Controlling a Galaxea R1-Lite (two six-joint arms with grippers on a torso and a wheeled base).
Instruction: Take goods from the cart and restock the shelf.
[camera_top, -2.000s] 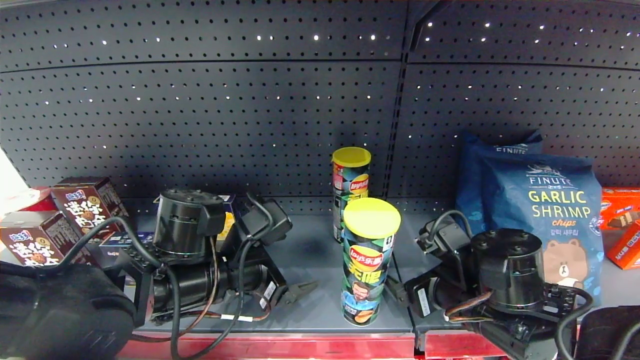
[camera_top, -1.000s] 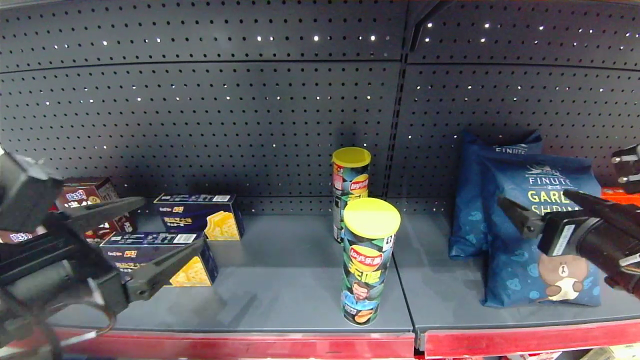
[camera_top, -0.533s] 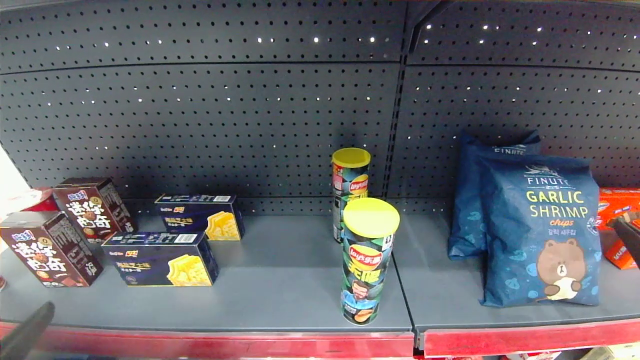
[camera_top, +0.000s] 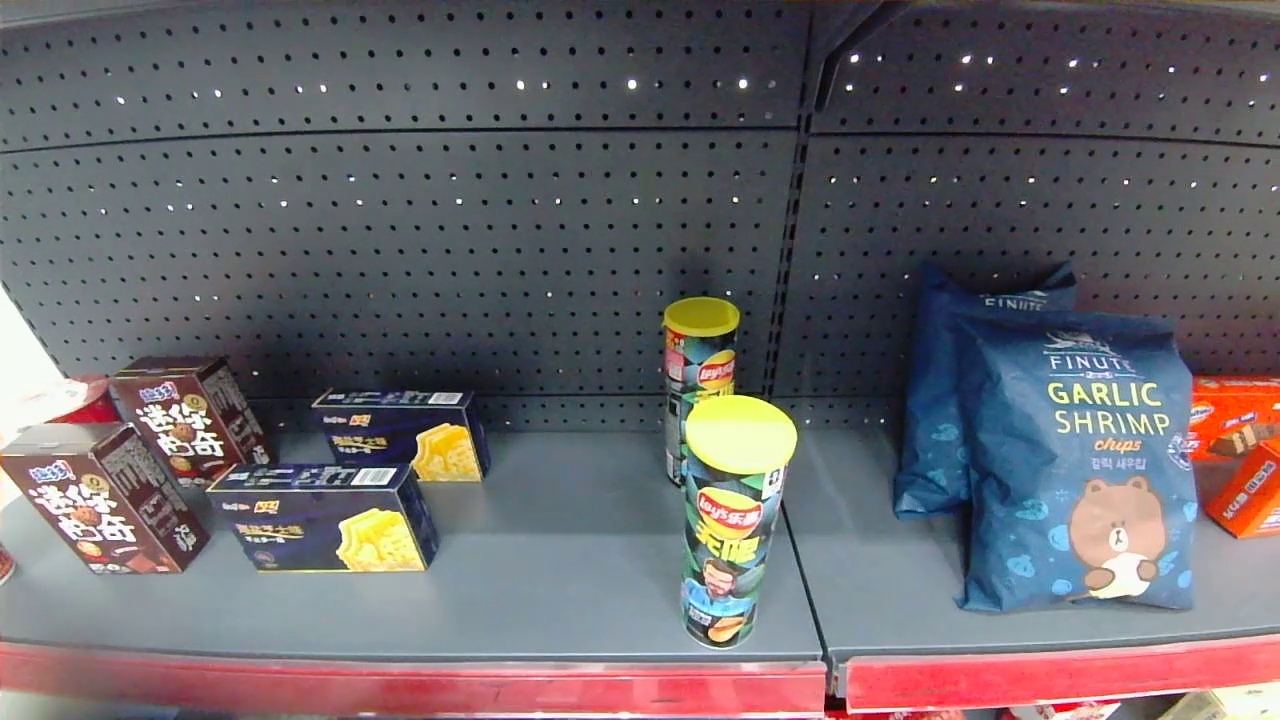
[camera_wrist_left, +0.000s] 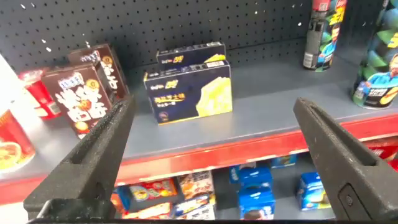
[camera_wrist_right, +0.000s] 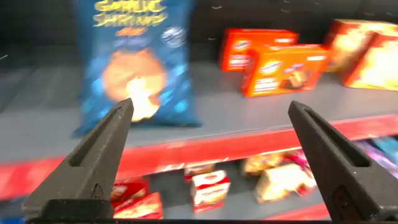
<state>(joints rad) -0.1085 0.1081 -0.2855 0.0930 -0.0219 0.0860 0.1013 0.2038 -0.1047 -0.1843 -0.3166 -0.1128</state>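
- Two seconds back: both arms on the shelf (camera_top: 560, 570), flanking the near can (camera_top: 738, 520). Since then swung out left and right, then pulled back toward the near side.
- Goods in the same spots as before. Slight shift of the whole head view, camera only.
- Left gripper (camera_wrist_left: 212, 104): fingers wide apart, holding nothing, off the near edge of the shelf, facing the blue boxes (camera_wrist_left: 193, 84) and brown boxes (camera_wrist_left: 81, 93).
- Right gripper (camera_wrist_right: 209, 104): fingers wide apart, holding nothing, off the near edge toward the right end, facing the front bag (camera_wrist_right: 134, 62) and orange boxes (camera_wrist_right: 273, 56).
- Near can: upright on the shelf close to its near edge, just left of the seam between panels. Long axis vertical, yellow lid up, label toward the near side.
- Far can (camera_top: 701, 385): straight behind it, upright as well, lid up, close to the pegboard (camera_top: 400, 250). Touching the near can or not: cannot tell.
- Blue boxes: standing on their long narrow sides, long axis left-right, one behind the other, left of the cans with bare shelf between.
- Brown boxes: at the left end, one behind the other.
- Front bag: standing right of the seam, second bag (camera_top: 935, 400) just behind it, orange boxes at the right end.
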